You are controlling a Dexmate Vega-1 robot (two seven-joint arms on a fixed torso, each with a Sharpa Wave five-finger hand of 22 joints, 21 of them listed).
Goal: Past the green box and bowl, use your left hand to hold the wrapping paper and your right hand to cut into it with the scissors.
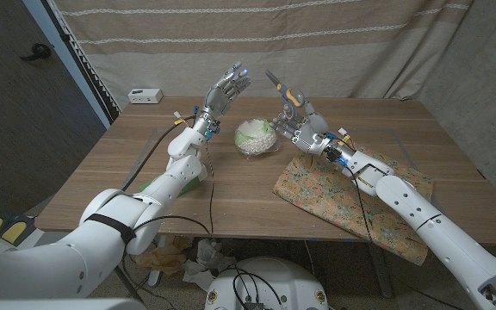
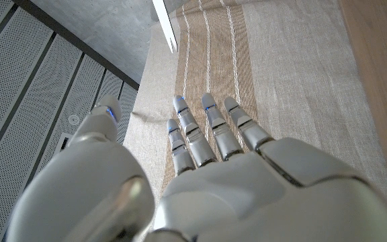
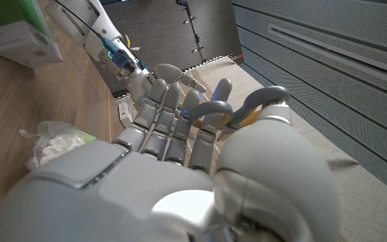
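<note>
Above table, left hand [image 1: 227, 89]: raised, fingers spread, holding nothing.
Right hand [image 1: 293, 114]: raised, gripping grey-and-orange-handled scissors [image 1: 282, 90].
Floral wrapping paper [image 1: 317, 191]: lying on wooden table [image 1: 127, 172], beneath right arm.
Bowl [image 1: 257, 136]: between hands.

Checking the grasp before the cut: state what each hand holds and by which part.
The right hand holds the scissors by their handle loops, blades pointing up. The left hand holds nothing, fingers spread in the air.

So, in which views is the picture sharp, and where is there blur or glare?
Head view: dim, even light, fairly sharp; bowl readable. Left wrist view: left hand close and soft, curtain clearer. Right wrist view: bright glare on right hand; scissors slightly blurred.
</note>
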